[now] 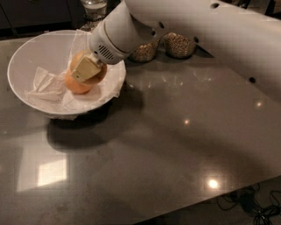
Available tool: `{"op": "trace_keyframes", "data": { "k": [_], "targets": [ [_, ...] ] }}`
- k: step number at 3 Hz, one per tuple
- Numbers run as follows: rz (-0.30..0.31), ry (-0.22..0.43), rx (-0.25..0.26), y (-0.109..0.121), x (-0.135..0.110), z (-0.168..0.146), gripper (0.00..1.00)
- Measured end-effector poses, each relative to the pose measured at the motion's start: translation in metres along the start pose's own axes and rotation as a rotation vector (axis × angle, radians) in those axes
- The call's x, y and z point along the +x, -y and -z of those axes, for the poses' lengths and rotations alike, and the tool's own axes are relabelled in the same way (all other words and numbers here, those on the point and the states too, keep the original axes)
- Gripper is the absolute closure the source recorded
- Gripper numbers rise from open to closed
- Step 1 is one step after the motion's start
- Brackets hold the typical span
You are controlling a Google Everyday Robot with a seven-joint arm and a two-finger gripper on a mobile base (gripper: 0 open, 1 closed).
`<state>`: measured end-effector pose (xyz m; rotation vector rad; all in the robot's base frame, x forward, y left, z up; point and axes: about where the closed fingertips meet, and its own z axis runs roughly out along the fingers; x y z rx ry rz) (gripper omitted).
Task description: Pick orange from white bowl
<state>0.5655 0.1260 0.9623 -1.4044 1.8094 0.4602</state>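
Note:
The white bowl stands at the left of the dark table, lined with crumpled white paper. My gripper reaches into it from the right on the thick white arm. One tan finger lies across the front of the orange; the other finger is hidden behind the fruit. The gripper is shut on the orange and holds it just above the paper, inside the bowl's right half.
Two glass jars of grain stand behind the arm at the back of the table. A clear glass stands behind the bowl. The table's front edge runs at the lower right, with cables on the floor beyond.

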Motion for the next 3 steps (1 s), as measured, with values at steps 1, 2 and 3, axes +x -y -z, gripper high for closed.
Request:
{"op": "trace_keyframes", "data": {
  "k": [1, 2, 3],
  "targets": [
    [0.088, -0.004, -0.023, 0.0197, 0.001, 0.0102, 1.0],
    [0.158, 0.047, -0.123, 0.0188, -0.0014, 0.0109, 1.0],
    [0.182, 0.048, -0.127, 0.0169, -0.0031, 0.0111, 1.0]
  ]
}}
